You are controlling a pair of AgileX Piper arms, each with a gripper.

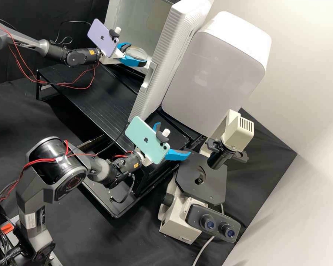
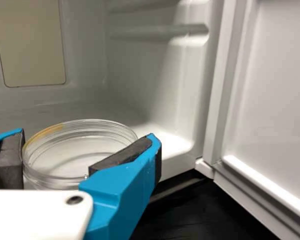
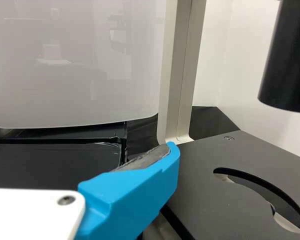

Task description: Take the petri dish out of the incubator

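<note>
The left hand (image 1: 136,59) is clenched on the petri dish (image 1: 135,54), one dark pad pressed to each side of its clear wall. In the left wrist view the hand's (image 2: 79,152) white body cuts off the lower front of the dish (image 2: 72,150), so its base is hidden, and it cannot be told whether it rests on the chamber floor or hangs above it. The dish is round, with no long axis. It sits level, flat face up, between the fingers (image 2: 135,165) and close to the hand's body. It lies at the mouth of the white incubator (image 1: 137,22), beside the open door (image 1: 166,55).

Farther right, the right hand (image 1: 179,154) hangs at the edge of the microscope (image 1: 199,207) stage (image 3: 230,190). Whether it is open or closed cannot be told. The right wrist view cuts off the microscope's dark lens tube (image 3: 287,55).
</note>
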